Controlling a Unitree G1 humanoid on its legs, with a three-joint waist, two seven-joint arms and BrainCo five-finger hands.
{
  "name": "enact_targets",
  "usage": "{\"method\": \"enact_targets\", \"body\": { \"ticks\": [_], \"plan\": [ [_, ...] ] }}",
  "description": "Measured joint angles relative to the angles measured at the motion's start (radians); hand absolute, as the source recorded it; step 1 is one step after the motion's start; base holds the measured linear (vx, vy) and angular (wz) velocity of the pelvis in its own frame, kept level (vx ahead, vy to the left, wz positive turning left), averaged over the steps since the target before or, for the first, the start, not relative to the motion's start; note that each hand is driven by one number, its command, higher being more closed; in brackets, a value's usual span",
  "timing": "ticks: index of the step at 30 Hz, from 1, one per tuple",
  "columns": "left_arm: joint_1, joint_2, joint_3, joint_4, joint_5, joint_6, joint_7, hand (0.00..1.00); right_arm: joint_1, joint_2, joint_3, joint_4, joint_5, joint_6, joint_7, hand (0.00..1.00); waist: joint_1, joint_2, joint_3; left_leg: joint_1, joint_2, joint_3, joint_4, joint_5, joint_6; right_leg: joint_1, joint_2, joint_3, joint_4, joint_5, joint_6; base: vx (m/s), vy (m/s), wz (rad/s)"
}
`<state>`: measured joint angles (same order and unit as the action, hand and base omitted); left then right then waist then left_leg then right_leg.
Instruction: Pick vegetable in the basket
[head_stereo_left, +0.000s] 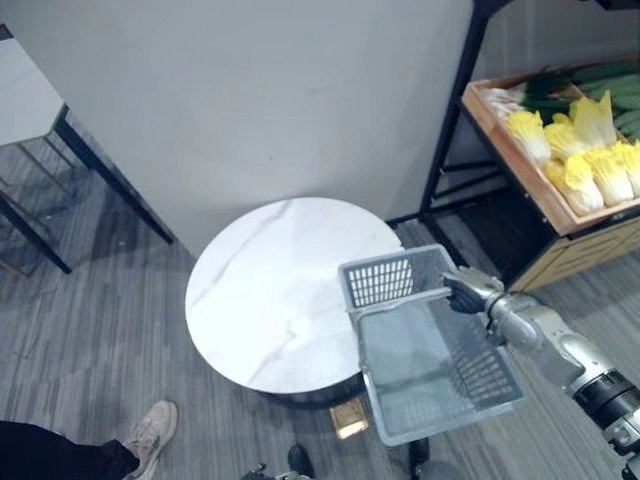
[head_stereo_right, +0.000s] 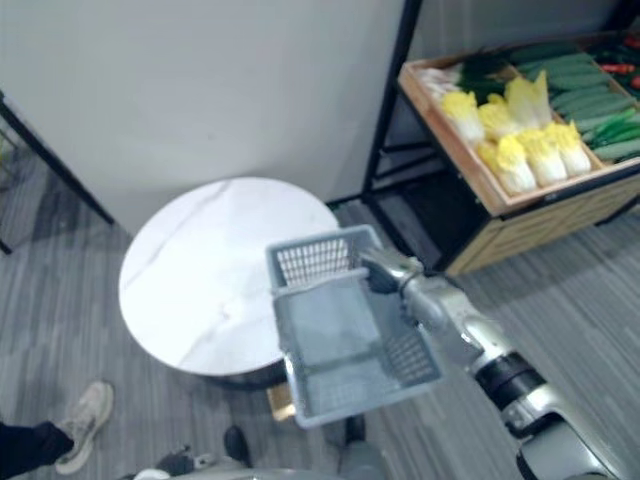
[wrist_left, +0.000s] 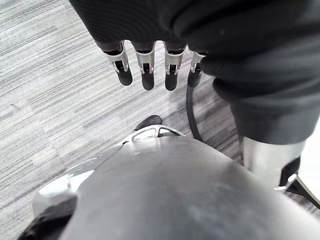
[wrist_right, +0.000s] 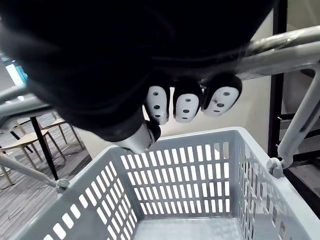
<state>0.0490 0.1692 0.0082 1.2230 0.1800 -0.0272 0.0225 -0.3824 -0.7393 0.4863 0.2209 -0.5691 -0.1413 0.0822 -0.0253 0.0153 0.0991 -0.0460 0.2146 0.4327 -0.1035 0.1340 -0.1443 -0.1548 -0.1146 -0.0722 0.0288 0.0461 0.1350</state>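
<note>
Basket (head_stereo_left: 385, 280), grey, lower centre, hangs from my right hand (head_stereo_left: 468, 292), fingers clamped round its handle (wrist_right: 295, 50); my left hand (wrist_left: 145, 62), fingers straight and apart, above floor (wrist_left: 45, 100).

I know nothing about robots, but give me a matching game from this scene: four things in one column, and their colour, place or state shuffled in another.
Things:
1. basket
2. table
3. cabbages
4. left hand

Descriptions:
A. yellow, in the wooden crate
B. fingers straight, over the floor
C. grey, hanging by its handle from the right hand
D. white and round

Pairs: 1-C, 2-D, 3-A, 4-B.
</note>
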Motion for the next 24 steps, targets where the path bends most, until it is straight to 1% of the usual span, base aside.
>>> {"method": "enact_targets", "body": {
  "ticks": [5,10,13,14,15,17,18,19,20,21,22,23,24],
  "plan": [
    [0.007,-0.005,0.000,0.000,0.000,-0.008,-0.009,0.00,0.021,-0.001,-0.049,0.000,0.000,-0.001,-0.001,1.00,0.000,0.011,-0.007,0.005,-0.001,0.005,0.004,0.002,0.003,0.005,0.002,0.002,-0.009,0.013,-0.008,0.09,-0.002,-0.04],
    [0.021,-0.007,0.000,-0.003,0.000,-0.008,-0.009,0.00,0.036,-0.003,-0.052,0.000,-0.001,-0.001,-0.007,1.00,0.004,0.011,-0.007,0.060,-0.002,0.017,0.006,-0.008,-0.001,0.055,0.002,0.014,-0.010,0.014,-0.010,0.06,0.004,-0.07],
    [0.025,-0.003,-0.001,-0.010,0.000,-0.007,-0.010,0.00,0.083,-0.001,-0.114,0.000,-0.001,-0.004,-0.010,1.00,0.001,0.001,-0.001,0.077,-0.015,0.006,0.006,-0.020,0.008,0.051,-0.014,0.005,0.052,-0.026,-0.005,-0.02,0.029,0.16],
    [0.027,-0.001,-0.001,-0.011,0.000,-0.007,-0.009,0.00,0.112,-0.002,-0.146,0.000,-0.002,-0.001,-0.010,1.00,-0.001,-0.009,0.004,0.091,-0.026,-0.002,0.006,-0.023,0.012,0.052,-0.029,0.000,0.093,-0.056,0.003,-0.04,0.071,0.23],
    [0.026,0.002,-0.003,-0.012,0.000,-0.007,-0.009,0.00,0.140,-0.002,-0.182,-0.003,-0.003,0.000,-0.010,1.00,0.000,-0.026,0.013,0.102,-0.039,-0.003,0.006,-0.029,0.015,0.051,-0.043,0.002,0.114,-0.071,0.011,-0.05,0.082,0.17],
    [0.025,0.011,-0.017,-0.013,0.001,-0.007,-0.010,0.00,0.162,-0.001,-0.234,-0.030,-0.004,0.000,-0.010,1.00,-0.001,-0.038,0.014,0.096,-0.060,0.018,0.006,-0.031,0.024,0.025,-0.062,0.030,0.111,-0.070,0.019,-0.07,0.085,-0.17],
    [0.024,0.014,-0.026,-0.013,0.004,-0.006,-0.011,0.00,0.163,-0.001,-0.248,-0.044,-0.004,0.000,-0.011,1.00,-0.001,-0.041,0.013,0.085,-0.068,0.031,0.006,-0.030,0.030,0.006,-0.067,0.044,0.109,-0.063,0.029,-0.07,0.096,-0.57],
    [0.023,0.026,-0.044,-0.016,0.029,-0.008,-0.010,0.00,0.168,-0.001,-0.275,-0.078,-0.003,0.001,-0.018,1.00,-0.004,-0.053,0.009,0.060,-0.086,0.068,0.006,-0.030,0.043,-0.032,-0.077,0.081,0.094,-0.046,0.056,-0.05,0.115,-0.78],
    [0.022,0.045,-0.054,-0.028,0.042,-0.007,-0.014,0.00,0.169,0.002,-0.284,-0.108,-0.003,0.008,-0.031,1.00,-0.013,-0.085,0.009,0.043,-0.120,0.112,0.009,-0.028,0.055,-0.073,-0.104,0.104,0.073,-0.042,0.064,-0.04,0.135,-0.82],
    [0.024,0.055,-0.060,-0.032,0.043,-0.007,-0.018,0.00,0.170,0.006,-0.284,-0.118,-0.003,0.009,-0.033,1.00,-0.018,-0.099,0.011,0.036,-0.138,0.133,0.022,-0.038,0.066,-0.081,-0.121,0.098,0.048,-0.047,0.063,-0.02,0.162,-0.81],
    [0.023,0.041,-0.080,-0.027,0.063,-0.005,-0.019,0.00,0.170,0.005,-0.283,-0.126,-0.005,0.014,-0.034,1.00,-0.035,-0.052,0.007,0.030,-0.098,0.183,0.011,-0.050,0.119,-0.047,-0.113,0.016,-0.014,-0.097,0.042,-0.01,0.162,-1.08],
    [0.015,0.045,-0.080,-0.030,0.077,-0.007,-0.018,0.00,0.167,0.023,-0.272,-0.125,-0.014,0.022,-0.034,1.00,-0.024,-0.051,0.018,0.022,-0.056,0.244,0.039,-0.066,0.127,-0.109,-0.095,-0.085,0.180,-0.048,-0.077,0.02,0.149,-1.16],
    [0.011,0.052,-0.079,-0.034,0.077,-0.007,-0.018,0.00,0.166,0.030,-0.263,-0.125,-0.016,0.024,-0.034,1.00,-0.026,-0.068,0.023,0.011,-0.049,0.262,0.087,-0.098,0.122,-0.122,-0.097,-0.133,0.288,0.028,-0.129,0.02,0.134,-1.32]
  ]
}}
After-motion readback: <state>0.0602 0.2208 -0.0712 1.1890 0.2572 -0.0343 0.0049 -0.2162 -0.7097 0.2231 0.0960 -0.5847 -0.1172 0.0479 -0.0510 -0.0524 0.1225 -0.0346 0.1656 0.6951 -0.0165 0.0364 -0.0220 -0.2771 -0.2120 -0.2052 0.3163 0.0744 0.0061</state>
